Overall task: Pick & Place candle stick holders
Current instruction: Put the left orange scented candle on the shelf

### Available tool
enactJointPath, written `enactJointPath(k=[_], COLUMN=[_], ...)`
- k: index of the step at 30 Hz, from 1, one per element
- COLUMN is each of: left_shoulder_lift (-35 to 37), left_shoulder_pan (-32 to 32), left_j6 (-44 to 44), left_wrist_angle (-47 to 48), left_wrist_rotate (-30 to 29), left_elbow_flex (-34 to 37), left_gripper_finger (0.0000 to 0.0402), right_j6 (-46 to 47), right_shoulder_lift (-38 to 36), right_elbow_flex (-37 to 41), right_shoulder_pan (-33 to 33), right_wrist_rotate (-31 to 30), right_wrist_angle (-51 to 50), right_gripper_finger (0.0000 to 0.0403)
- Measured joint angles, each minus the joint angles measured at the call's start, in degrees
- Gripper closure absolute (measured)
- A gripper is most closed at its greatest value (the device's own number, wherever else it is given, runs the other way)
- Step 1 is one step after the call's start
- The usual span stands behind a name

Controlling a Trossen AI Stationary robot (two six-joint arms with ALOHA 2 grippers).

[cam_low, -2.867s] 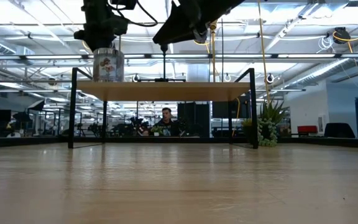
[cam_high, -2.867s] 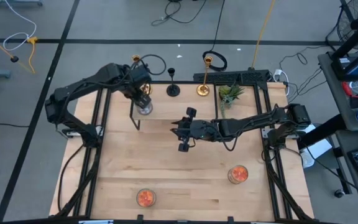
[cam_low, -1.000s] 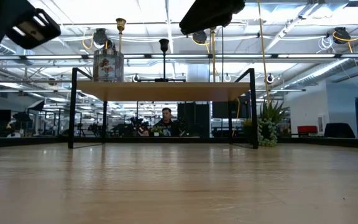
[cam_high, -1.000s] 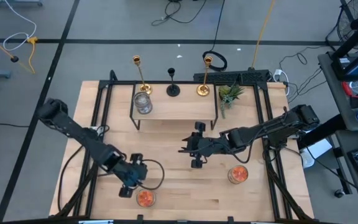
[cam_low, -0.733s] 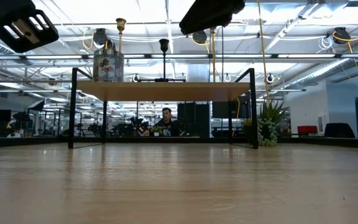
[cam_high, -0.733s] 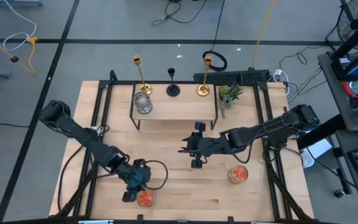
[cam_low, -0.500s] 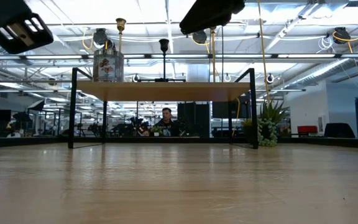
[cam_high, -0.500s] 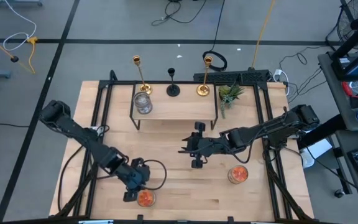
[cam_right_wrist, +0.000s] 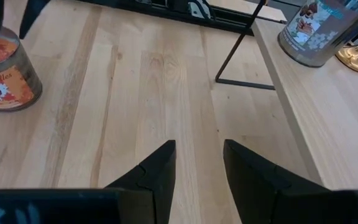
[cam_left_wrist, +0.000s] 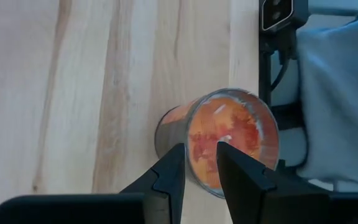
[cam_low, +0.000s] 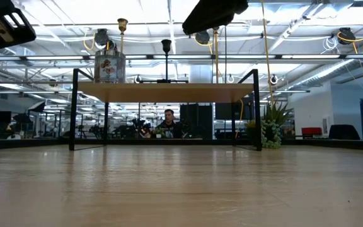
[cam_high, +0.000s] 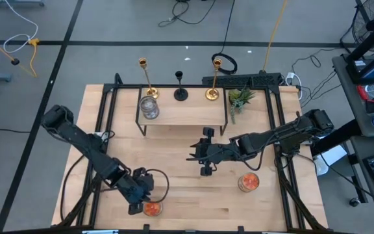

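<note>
Two gold candlesticks (cam_high: 149,91) (cam_high: 211,93) and a shorter black one (cam_high: 181,93) stand on their round bases along the far edge of a low wooden shelf (cam_high: 184,114). My left gripper (cam_high: 137,203) hangs open over an orange jar candle (cam_left_wrist: 229,140) near the table's front edge, one finger on either side of the jar's near rim; I cannot tell whether it touches. My right gripper (cam_high: 193,156) is open and empty above mid-table, in front of the shelf. It also shows in the right wrist view (cam_right_wrist: 197,146).
A clear glass jar (cam_high: 149,108) stands on the shelf beside the left gold candlestick. A second orange jar candle (cam_high: 248,182) stands at front right. A small green plant (cam_high: 240,97) stands right of the shelf. Black frame rails run along both table sides.
My left gripper has gone a long way toward the table's near edge, closing in over the orange jar candle, and has opened a little. My right arm has moved a little. The candlesticks have not moved.
</note>
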State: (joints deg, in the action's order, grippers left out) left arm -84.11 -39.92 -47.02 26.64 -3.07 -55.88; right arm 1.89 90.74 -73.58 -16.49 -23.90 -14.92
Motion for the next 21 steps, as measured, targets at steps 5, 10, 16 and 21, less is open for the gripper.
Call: enactJointPath(k=[5, 10, 16, 21], left_shoulder_lift=[-2.81, -5.91, -6.21, -6.17], left_shoulder_pan=[0.02, 0.21, 1.1, 2.26], left_j6=[-0.73, 1.21, 2.81, 4.93], left_wrist_angle=[0.6, 0.28, 0.21, 0.16], left_wrist_rotate=[0.53, 2.02, 2.59, 5.26], left_elbow_flex=[-0.04, -0.04, -0.08, -0.08], left_gripper_finger=[0.0305, 0.0305, 0.0305, 0.0352], right_j6=[0.0, 0.0, 0.0, 0.0], right_shoulder_lift=[0.0, 0.0, 0.0, 0.0], right_elbow_flex=[0.0, 1.13, 2.29, 2.32], right_shoulder_pan=[0.0, 0.0, 0.0, 0.0], right_wrist_rotate=[0.0, 0.01, 0.11, 0.09], right_wrist_angle=[0.0, 0.7, 1.07, 2.07], right_gripper_finger=[0.0273, 0.0273, 0.0273, 0.0273])
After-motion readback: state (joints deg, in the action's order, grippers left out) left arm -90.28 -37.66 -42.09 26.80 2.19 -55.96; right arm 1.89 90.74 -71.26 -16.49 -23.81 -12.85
